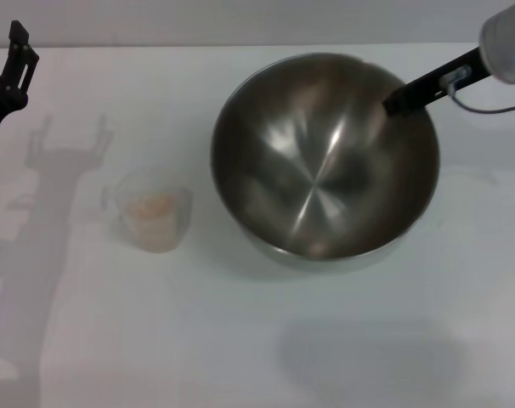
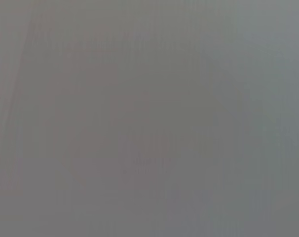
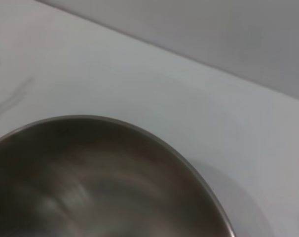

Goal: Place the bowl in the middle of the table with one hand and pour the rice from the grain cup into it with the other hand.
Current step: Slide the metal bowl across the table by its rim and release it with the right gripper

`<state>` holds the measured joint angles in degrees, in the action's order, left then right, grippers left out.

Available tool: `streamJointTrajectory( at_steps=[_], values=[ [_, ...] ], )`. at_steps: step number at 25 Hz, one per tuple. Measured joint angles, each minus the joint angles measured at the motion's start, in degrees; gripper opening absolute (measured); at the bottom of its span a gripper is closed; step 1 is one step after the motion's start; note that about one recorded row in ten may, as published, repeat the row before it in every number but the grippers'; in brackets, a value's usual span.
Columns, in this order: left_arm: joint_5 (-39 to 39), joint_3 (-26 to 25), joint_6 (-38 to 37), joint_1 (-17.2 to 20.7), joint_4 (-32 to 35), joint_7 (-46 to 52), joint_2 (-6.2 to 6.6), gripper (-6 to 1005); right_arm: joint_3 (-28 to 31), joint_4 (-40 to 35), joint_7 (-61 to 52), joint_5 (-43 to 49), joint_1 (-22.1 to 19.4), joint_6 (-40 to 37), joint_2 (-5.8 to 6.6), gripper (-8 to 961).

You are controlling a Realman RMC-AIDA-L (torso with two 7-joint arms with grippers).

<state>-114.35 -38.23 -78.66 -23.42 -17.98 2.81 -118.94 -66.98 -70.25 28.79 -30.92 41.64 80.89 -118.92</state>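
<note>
The shiny steel bowl is sitting tilted toward the near side on the white table, right of centre, while the small clear grain cup, upright and holding beige rice, is standing just to its left, apart.

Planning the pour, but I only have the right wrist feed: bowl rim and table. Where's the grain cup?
Observer: The grain cup stands on the table to the robot's left of the bowl, apart from it.
Operator: Left arm near it?
Observer: No. The left claw is raised at the table's far left, away from the cup.
Operator: Can't see my own claw. Where is it?
Observer: The right claw is at the bowl's far right rim, reaching inside.
</note>
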Motion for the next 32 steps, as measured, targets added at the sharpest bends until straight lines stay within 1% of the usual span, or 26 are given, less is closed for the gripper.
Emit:
streamJointTrajectory(
  at_steps=[1,3,5,12,16,17,24,30,32],
  values=[
    [0.0,0.0,0.0,0.0,0.0,0.0,0.0,842,0.0,0.0,0.0,0.0,0.0,0.0,0.0,0],
    [-0.08,0.0,-0.05,-0.06,0.04,0.01,0.02,843,-0.09,3.18,0.19,-1.37,0.87,-0.6,-0.06,1],
    [-0.08,0.0,-0.08,-0.11,0.05,0.01,0.02,843,-0.14,4.59,0.25,-1.64,1.07,-1.14,-0.07,1],
    [0.04,0.0,0.09,-0.49,0.14,0.01,0.03,842,-0.26,8.21,0.32,-3.86,1.62,-2.43,-0.08,1],
    [0.05,0.0,0.1,-0.64,0.15,-0.08,0.03,842,-1.14,10.83,0.34,-3.9,2.79,-3.05,-0.08,2],
    [0.06,0.0,0.09,-0.72,0.15,-0.13,0.07,842,-1.36,12.22,-0.01,-3.79,3.64,-3.11,-0.05,3],
    [0.1,0.0,0.1,-0.84,0.14,-0.13,0.11,843,-1.47,13.34,-0.36,-3.44,4.57,-3.05,0.0,10],
    [0.1,0.0,0.09,-0.84,0.2,-0.03,0.12,842,-2.8,13.22,-0.38,-3.4,4.73,-2.66,0.01,16],
    [0.1,0.0,0.08,-0.82,0.21,-0.02,0.11,842,-2.95,12.99,-0.38,-3.39,4.73,-2.63,0.01,62]
  ],
)
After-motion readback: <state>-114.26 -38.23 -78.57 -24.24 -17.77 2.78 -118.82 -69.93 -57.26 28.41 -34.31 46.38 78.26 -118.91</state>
